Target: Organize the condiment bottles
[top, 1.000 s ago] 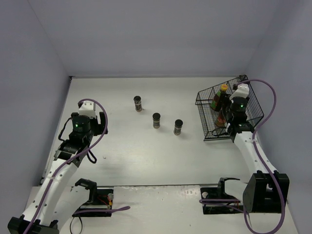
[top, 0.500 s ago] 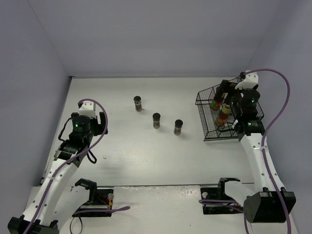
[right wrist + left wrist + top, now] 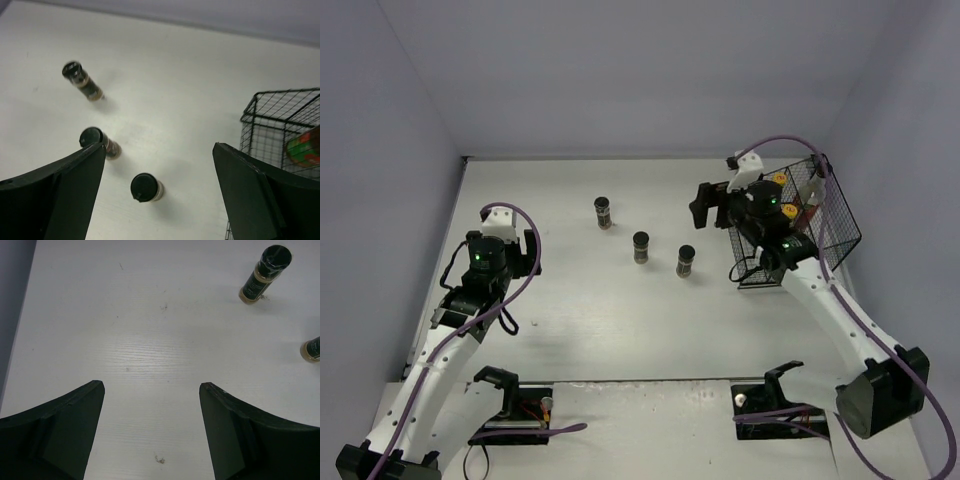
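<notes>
On the white table [image 3: 580, 320], seen from above, three dark jars are standing well apart in a slanting row: the far jar [image 3: 604, 212], the middle jar [image 3: 641, 247] and the near jar [image 3: 686, 261]. The wire basket [image 3: 835, 235] is sitting by the right wall. Two yellow-capped sauce bottles [image 3: 779, 180] are showing partly inside it, behind the right arm. The right gripper [image 3: 703, 207] is hovering just left of the basket, beyond the near jar.

In the left wrist view, the left gripper [image 3: 151, 385] is hanging over the table with its fingers spread and nothing between them. The far jar [image 3: 265, 274] is standing ahead to the right, and the middle jar [image 3: 311, 349] is peeking in at the right edge.

In the right wrist view, the right gripper [image 3: 159, 146] is gaping wide and gripping nothing. All three jars are standing below it, and a green-and-red label is showing through the basket mesh at right.
</notes>
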Available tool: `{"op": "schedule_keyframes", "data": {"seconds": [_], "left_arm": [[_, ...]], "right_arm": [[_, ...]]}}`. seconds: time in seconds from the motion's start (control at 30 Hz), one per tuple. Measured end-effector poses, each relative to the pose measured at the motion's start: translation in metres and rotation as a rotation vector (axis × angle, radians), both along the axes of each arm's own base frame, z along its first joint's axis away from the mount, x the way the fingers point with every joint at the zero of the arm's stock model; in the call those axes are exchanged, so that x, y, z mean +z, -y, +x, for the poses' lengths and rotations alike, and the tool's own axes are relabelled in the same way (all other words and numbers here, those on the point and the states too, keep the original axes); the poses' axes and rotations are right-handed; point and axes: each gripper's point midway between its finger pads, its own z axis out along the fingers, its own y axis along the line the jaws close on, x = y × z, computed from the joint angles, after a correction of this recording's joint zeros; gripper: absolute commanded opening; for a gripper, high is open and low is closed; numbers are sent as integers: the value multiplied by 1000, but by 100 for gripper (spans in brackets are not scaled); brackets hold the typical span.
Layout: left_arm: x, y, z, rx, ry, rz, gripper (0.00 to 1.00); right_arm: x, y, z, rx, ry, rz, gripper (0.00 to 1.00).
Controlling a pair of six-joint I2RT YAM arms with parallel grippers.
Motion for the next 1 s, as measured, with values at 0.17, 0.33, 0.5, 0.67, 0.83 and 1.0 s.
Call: {"op": "schedule_keyframes", "data": {"seconds": [0.17,0.33,0.5,0.67,0.83,1.0], "left_arm": [[-1,0,1,0,-5,2,77],[-2,0,1,0,-6,2,77],[-2,0,1,0,-6,2,77],[-2,0,1,0,-6,2,77],[-2,0,1,0,-6,2,77],[-2,0,1,0,-6,2,77]], "right_arm": [[-71,-31,-4,67,-174,-49,87],[-127,-47,-14,95,-312,-87,81],[-157,-46,-21,89,-389,-105,77],[-165,-47,-25,86,-411,-109,68],[-178,-44,-31,77,-438,-126,47],[-180,-43,-30,62,-437,-135,17]]}}
